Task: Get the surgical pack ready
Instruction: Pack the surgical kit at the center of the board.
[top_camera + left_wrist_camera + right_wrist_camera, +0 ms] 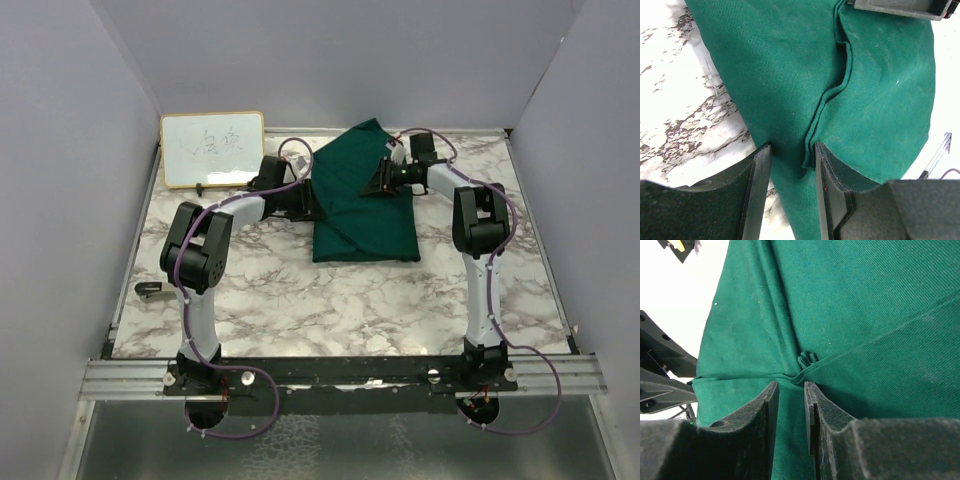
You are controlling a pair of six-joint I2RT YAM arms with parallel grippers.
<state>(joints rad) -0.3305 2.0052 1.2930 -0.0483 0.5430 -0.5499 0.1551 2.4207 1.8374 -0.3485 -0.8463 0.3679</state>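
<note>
The dark green drape (365,225) lies folded into a rough bundle at the back middle of the marble table, with layered flaps on top. My left gripper (305,200) is at its left edge. In the left wrist view the jaws (792,150) stand apart low over the drape (790,75), and a fold edge runs up to the right finger. My right gripper (372,187) is over the drape's upper middle. Its jaws (791,387) show a narrow gap just above the cloth (865,300), near a small pucker. No steel tray, instruments or gauze are visible.
A wood-framed whiteboard (212,148) leans at the back left, close behind my left arm. A small dark object (150,291) lies at the table's left edge. Grey walls enclose the table on three sides. The two grippers face each other closely over the drape.
</note>
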